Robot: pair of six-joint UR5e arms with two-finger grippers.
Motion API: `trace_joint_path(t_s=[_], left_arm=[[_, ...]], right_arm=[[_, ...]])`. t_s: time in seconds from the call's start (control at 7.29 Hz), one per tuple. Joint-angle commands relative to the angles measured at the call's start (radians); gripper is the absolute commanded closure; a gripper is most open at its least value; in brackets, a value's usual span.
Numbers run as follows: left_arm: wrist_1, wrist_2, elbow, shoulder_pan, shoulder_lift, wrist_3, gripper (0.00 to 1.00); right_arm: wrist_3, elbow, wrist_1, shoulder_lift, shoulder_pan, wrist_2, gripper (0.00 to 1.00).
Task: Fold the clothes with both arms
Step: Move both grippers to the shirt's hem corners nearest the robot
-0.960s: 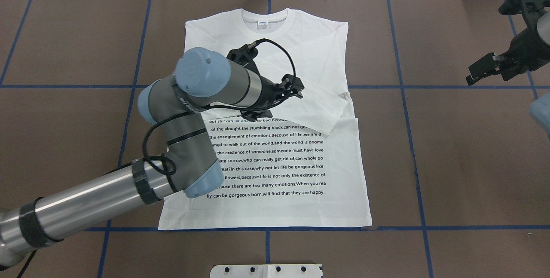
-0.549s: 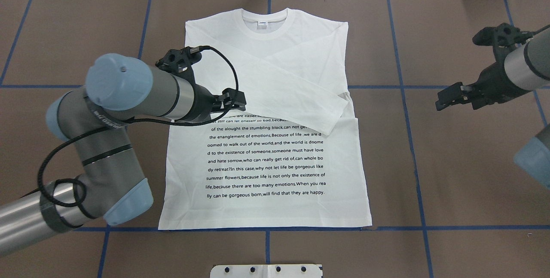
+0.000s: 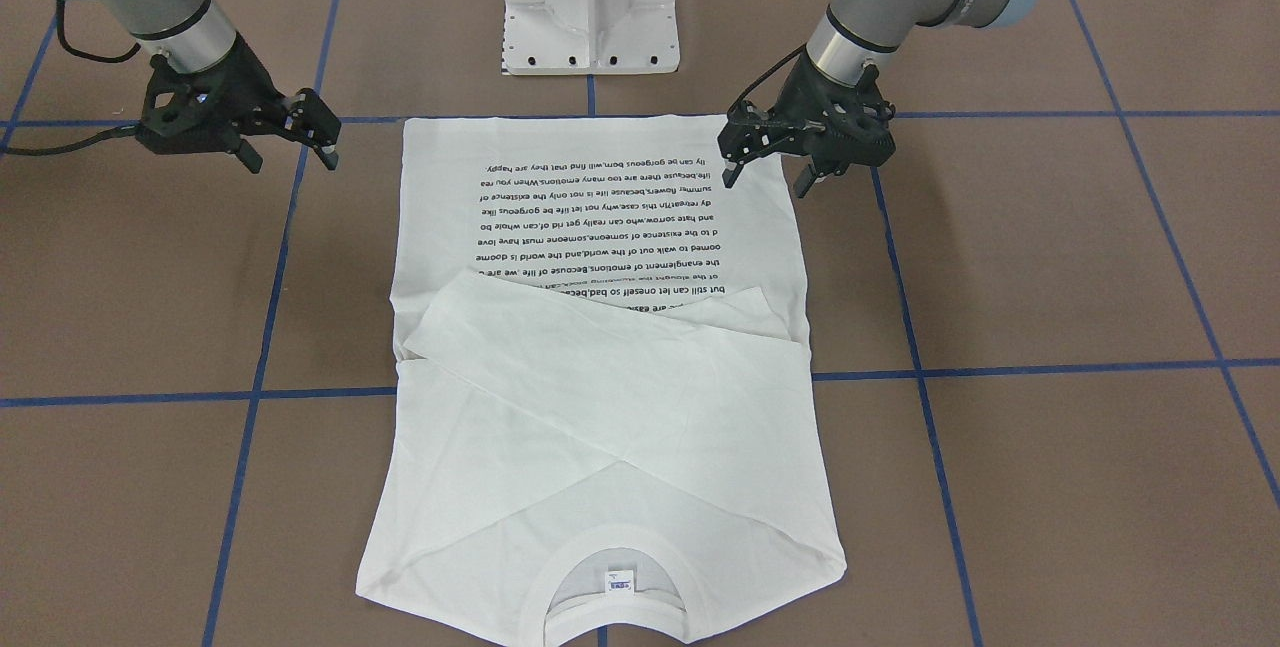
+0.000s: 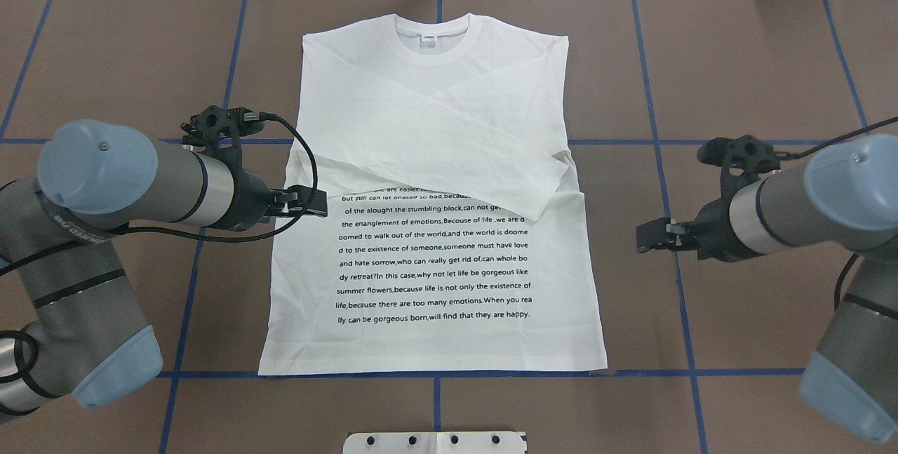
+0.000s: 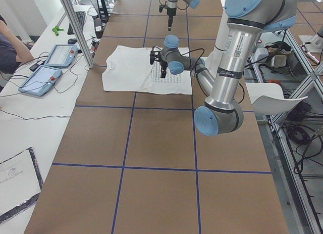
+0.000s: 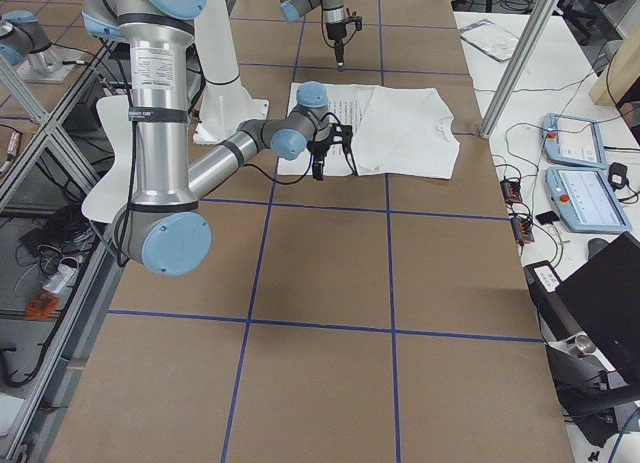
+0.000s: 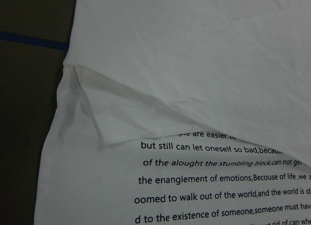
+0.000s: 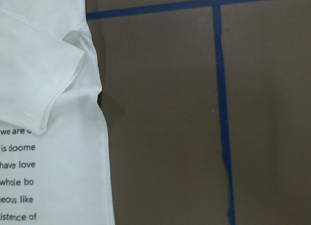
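Jaws on both grippers are spread apart, nothing in either one. The left gripper (image 3: 766, 182) hangs over the left edge of the T-shirt (image 4: 435, 257), just below the folded sleeves (image 4: 484, 159). The right gripper (image 3: 292, 164) is off the shirt's right side, over the bare table (image 4: 758, 61). The shirt lies flat, printed text up, both sleeves crossed over the chest, and the collar (image 4: 433, 31) is at the far end from the robot's white base (image 3: 590, 2).

We find bright, even o'head light; faint soft shadows on table (image 3: 1050, 257); shirt (image 4: 435, 124) nr. washed out; wrist views dimmer.
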Motion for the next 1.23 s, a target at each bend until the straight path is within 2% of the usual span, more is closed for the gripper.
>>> trace_joint_path(t_s=[0.0, 0.14, 0.41, 0.69, 1.1], left_arm=[[-0.009, 0.015, -0.056, 0.006, 0.073, 0.0, 0.0], [-0.009, 0.012, -0.087, 0.008, 0.084, 0.0, 0.0], [-0.009, 0.009, -0.099, 0.011, 0.082, -0.007, 0.0], [-0.01, 0.007, -0.106, 0.011, 0.078, -0.007, 0.0], [-0.01, 0.009, -0.103, 0.011, 0.081, -0.007, 0.0]], right_arm=[[0.234, 0.02, 0.001, 0.008, -0.252, -0.215, 0.0], [0.269, 0.015, 0.003, 0.01, -0.306, -0.228, 0.0], [0.273, -0.04, 0.003, 0.019, -0.342, -0.222, 0.01], [0.274, -0.097, -0.011, 0.08, -0.354, -0.219, 0.02], [0.276, -0.105, -0.013, 0.092, -0.356, -0.216, 0.19]])
